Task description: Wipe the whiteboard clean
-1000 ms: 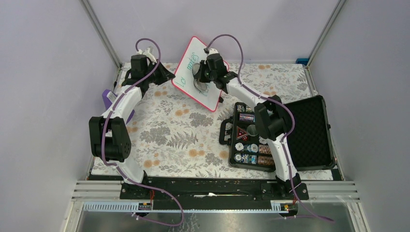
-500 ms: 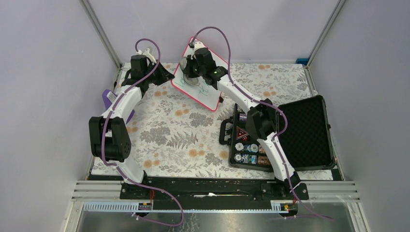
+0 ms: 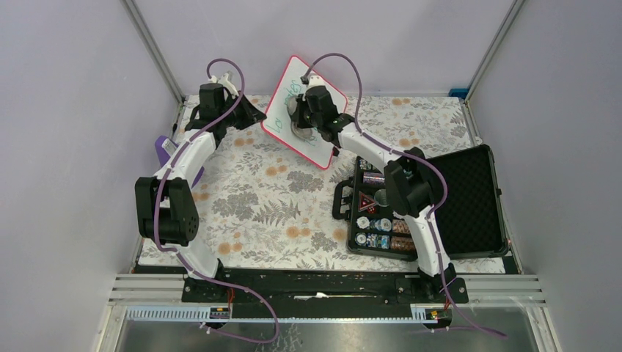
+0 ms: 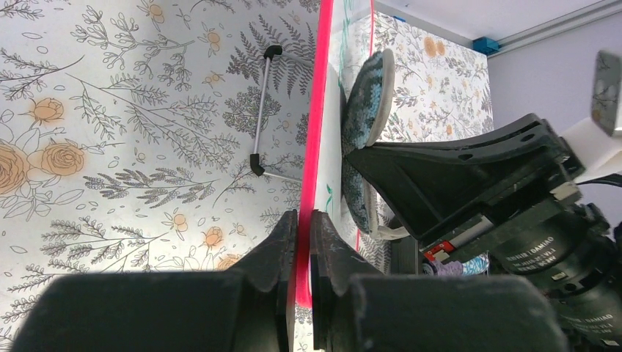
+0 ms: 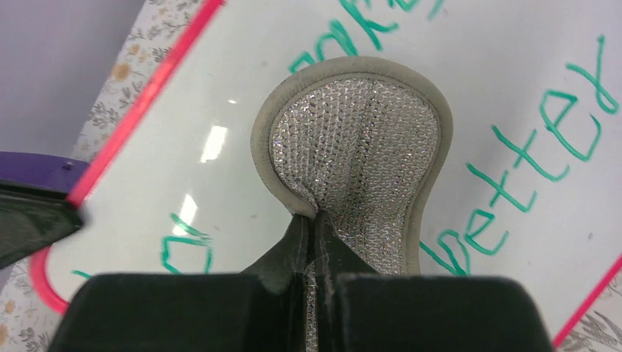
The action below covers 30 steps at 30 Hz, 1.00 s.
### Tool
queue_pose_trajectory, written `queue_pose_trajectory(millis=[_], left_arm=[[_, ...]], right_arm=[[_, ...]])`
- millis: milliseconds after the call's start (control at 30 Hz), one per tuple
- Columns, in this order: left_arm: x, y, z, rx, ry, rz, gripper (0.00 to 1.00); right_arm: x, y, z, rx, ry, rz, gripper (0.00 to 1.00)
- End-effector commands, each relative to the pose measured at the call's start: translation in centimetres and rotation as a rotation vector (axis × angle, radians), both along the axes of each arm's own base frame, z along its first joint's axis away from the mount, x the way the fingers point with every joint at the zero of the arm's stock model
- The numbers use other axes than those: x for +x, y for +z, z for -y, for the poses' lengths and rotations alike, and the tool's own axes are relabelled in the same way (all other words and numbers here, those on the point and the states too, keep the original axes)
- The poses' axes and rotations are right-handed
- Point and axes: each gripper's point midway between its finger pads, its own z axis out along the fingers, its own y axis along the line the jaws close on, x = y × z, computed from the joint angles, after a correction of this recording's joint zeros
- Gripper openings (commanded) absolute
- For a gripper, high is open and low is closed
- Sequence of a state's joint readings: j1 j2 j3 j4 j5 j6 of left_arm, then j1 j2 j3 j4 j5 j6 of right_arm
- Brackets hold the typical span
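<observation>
The whiteboard (image 3: 317,147), white with a red rim and green handwriting, stands tilted at the back of the table. My left gripper (image 3: 258,119) is shut on its left rim; in the left wrist view the red edge (image 4: 317,110) runs between the left gripper's (image 4: 303,220) closed jaws. My right gripper (image 3: 301,117) is shut on a round silver mesh pad (image 5: 359,147) pressed flat on the whiteboard (image 5: 242,88), among green letters (image 5: 543,154). The right gripper (image 5: 315,220) pinches the pad's fold. From the side, the pad (image 4: 367,125) lies against the board's face.
An open black case (image 3: 469,198) of poker chips lies at the right. The board's wire stand (image 4: 260,110) hangs behind it over the floral cloth. A purple object (image 3: 160,150) sits at the table's left edge, a blue one (image 3: 458,92) at the back right.
The right gripper swept the pad toward the board's upper left, then came back toward the middle. The left gripper held the rim without moving.
</observation>
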<state>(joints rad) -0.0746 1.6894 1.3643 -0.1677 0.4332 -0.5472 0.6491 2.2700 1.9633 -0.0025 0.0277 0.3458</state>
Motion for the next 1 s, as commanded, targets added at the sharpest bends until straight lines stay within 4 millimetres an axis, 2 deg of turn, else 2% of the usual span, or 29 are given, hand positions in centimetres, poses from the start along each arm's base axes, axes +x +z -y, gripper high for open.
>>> queue_pose_trajectory(millis=[0,133,233,400,500,633,767,833,967], left_arm=[[-0.4,3.2,2.3,-0.045,-0.073,0.095,0.0],[-0.5,3.1,2.5,-0.049,-0.078,0.089,0.0],[-0.6,3.1,2.7,-0.05,-0.084,0.09,0.0],[-0.7,3.2,2.9,-0.046,-0.087,0.094,0.0],[-0.8,3.2,3.0,-0.047,-0.089,0.093,0.0],[-0.8,3.3,3.0,-0.047,-0.089,0.096,0.0],[-0.9,3.3,3.0,-0.047,-0.089,0.095,0.0],[-0.9,3.5,3.0,-0.046,-0.09,0.099,0.0],[-0.9,3.6,3.1,-0.049,-0.091,0.101,0.0]], right_arm=[[-2.5,-5.1,2.0,-0.084,-0.006,-0.148,0.0],[-3.6,-3.6,-0.8,-0.046,0.089,-0.124,0.0],[-4.8,-2.2,-3.7,-0.048,0.171,-0.091,0.0],[-8.5,1.1,-8.7,-0.034,0.35,-0.002,0.0],[-10.1,2.1,-10.2,-0.037,0.411,0.036,0.0],[-10.0,1.5,-10.1,-0.048,0.399,0.028,0.0],[-9.0,-0.5,-8.5,-0.091,0.322,-0.008,0.0],[-8.2,-1.9,-6.8,-0.121,0.244,-0.032,0.0],[-6.6,-5.0,-1.5,-0.142,0.071,-0.136,0.0]])
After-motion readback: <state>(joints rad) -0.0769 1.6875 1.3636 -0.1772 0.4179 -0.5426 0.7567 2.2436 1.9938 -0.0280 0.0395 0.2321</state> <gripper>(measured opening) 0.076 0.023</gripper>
